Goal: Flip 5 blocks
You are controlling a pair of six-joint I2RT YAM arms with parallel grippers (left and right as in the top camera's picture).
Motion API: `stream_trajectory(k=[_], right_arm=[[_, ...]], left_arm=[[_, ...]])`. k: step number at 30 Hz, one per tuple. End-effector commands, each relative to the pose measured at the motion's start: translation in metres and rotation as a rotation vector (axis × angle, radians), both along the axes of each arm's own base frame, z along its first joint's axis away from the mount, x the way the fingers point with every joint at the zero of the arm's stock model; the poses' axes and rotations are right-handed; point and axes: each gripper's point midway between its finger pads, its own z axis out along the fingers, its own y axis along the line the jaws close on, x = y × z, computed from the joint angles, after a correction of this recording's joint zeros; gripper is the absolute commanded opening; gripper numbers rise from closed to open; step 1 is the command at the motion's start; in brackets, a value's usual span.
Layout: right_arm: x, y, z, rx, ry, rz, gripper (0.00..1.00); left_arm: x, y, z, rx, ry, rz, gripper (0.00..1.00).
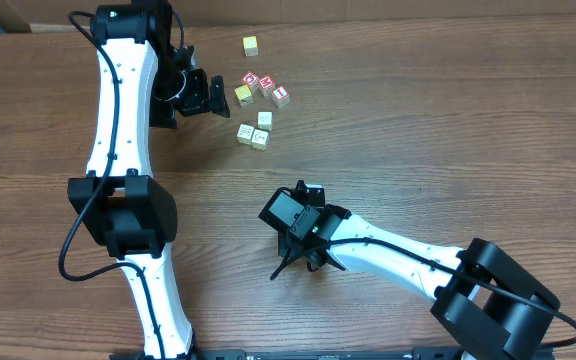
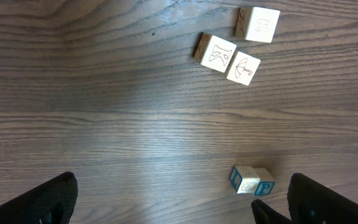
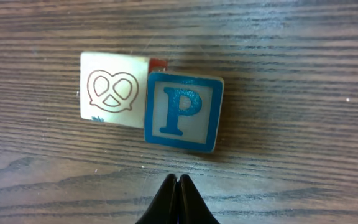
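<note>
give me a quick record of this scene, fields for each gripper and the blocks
left gripper: open, nothing gripped
right gripper: shut, empty, tips just short of the P block
P block: blue P face up, touching the pretzel block
pretzel block: cream, line-drawn pretzel up, left of the P in the right wrist view
cream blocks: three close together in the overhead view
red-and-white cubes: three clustered by a yellow cube
table: wood grain

Overhead: fixed, straight down, far; part of the table [image 1: 418, 130] in frame. Left wrist: looks down on wood from mid-height, medium range. Right wrist: very near wood, facing down; P block [image 3: 182, 112] and pretzel block [image 3: 112, 89] near the middle of the frame. Overhead and left wrist share three cream blocks [image 1: 259, 139].
</note>
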Motion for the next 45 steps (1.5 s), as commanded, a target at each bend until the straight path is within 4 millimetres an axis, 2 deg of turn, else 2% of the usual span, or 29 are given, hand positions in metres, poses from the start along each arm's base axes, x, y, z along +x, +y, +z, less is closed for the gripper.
stream_trajectory(k=[1, 13, 34, 45], right_arm=[[0.004, -0.001, -0.001, -0.009, -0.026, -0.014, 0.04], [0.011, -0.004, 0.001, -0.026, -0.064, -0.024, 0.04], [0.016, 0.002, 0.004, -0.001, -0.086, -0.026, 0.04], [0.006, 0.003, 0.000, 0.009, -0.031, -0.008, 0.04]], left_arm=[[0.003, 0.003, 0.001, 0.005, -0.008, 0.012, 1.00], [0.003, 0.003, 0.001, 0.005, -0.008, 0.012, 1.00], [0.003, 0.003, 0.001, 0.005, -0.008, 0.012, 1.00], [0.003, 0.003, 0.001, 0.005, -0.008, 0.012, 1.00]])
